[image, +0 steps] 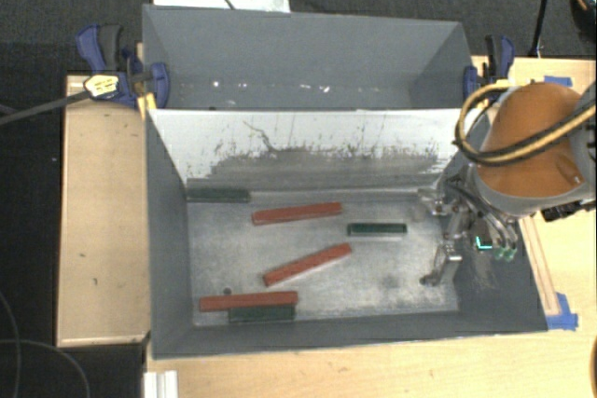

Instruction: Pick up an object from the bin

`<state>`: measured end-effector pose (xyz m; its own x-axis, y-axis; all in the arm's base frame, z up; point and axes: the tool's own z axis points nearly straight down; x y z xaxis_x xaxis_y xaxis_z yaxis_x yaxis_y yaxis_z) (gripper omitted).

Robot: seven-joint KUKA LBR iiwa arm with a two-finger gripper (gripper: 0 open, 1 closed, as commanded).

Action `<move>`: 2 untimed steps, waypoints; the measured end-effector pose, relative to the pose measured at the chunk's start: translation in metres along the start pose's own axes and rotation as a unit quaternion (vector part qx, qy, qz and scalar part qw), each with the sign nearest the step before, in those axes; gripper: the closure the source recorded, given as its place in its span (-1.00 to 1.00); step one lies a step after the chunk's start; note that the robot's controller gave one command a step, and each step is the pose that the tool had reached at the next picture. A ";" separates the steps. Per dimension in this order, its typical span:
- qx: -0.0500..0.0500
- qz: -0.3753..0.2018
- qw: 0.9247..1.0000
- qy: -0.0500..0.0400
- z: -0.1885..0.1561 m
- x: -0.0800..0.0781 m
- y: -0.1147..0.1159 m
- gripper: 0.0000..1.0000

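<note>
No legible text, label, brand, number or sign anywhere; red bars [297, 213], dark green bars [377, 228] and the grey bin [308, 51] walls bear no print that can be made out.

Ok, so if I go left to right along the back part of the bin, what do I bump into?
Dark green bar at the left wall → upper red bar → short green bar → pincer.
</note>
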<state>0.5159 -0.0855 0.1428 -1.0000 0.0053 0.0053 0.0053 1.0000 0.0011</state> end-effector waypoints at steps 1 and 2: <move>-0.001 -0.050 0.999 -0.001 0.073 -0.032 0.044 -1.00; 0.001 -0.049 0.999 -0.003 0.069 -0.033 0.041 1.00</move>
<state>0.5483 -0.0445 0.0736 -0.9956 -0.0933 -0.0010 -0.0933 0.9956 0.0002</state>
